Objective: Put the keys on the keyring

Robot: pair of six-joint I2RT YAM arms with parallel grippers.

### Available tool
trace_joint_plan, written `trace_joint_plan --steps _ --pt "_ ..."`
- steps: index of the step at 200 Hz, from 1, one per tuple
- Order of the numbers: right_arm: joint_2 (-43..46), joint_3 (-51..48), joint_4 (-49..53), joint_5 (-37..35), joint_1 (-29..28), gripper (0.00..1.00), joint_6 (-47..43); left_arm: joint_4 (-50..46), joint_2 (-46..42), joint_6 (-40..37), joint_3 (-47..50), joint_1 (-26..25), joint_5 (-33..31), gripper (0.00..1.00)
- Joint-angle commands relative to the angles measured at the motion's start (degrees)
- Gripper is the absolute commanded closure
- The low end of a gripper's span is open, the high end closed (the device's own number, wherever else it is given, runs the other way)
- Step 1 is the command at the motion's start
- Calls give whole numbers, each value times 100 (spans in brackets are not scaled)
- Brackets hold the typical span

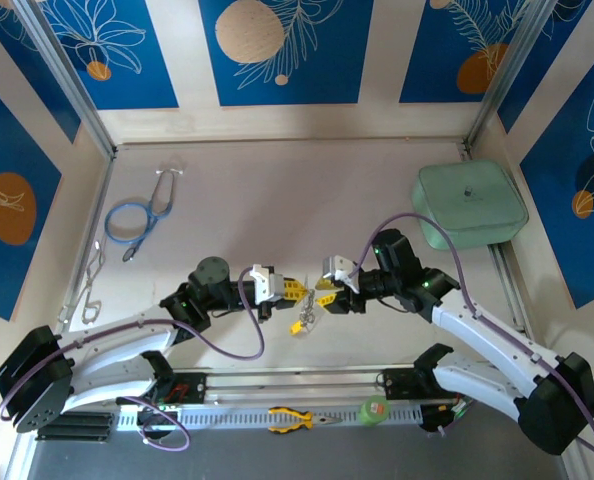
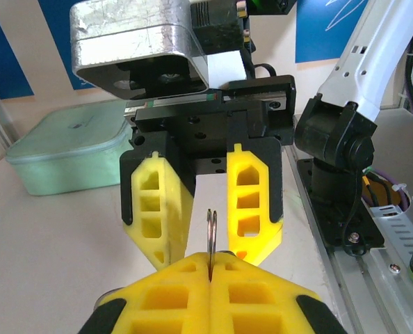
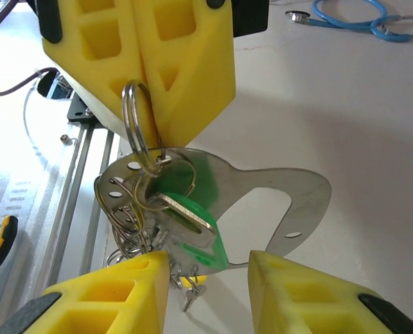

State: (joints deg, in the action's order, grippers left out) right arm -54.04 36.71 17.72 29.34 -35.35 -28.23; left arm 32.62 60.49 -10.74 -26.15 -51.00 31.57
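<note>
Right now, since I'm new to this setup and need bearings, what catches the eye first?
Mid-table, two yellow-fingered grippers meet: the left gripper pinches a silver ring of the keyring, and the green-headed key dangles below it between the right gripper's open fingers. A blue stethoscope lies far left, a pale green box far right.

keys (image 1: 305, 318) centre front, stethoscope (image 1: 157, 205) back left
</note>
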Motion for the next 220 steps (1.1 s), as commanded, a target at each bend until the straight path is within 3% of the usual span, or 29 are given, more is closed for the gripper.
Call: trace_joint_plan --steps 1,58,85,136,220 --pt "-127 57 -146 200 -127 65 -43 323 -50 85 4 55 222 100" --pt "-231 37 -520 295 -265 66 213 390 -28 109 25 48 203 100" --pt "-230 51 -498 318 -262 82 285 385 -29 91 35 51 151 100" --pt "-48 49 -289 500 -114 100 375 268 -116 27 60 52 -51 100" --pt "104 552 555 65 -7 100 199 -344 -120 -245 -88 52 -384 100"
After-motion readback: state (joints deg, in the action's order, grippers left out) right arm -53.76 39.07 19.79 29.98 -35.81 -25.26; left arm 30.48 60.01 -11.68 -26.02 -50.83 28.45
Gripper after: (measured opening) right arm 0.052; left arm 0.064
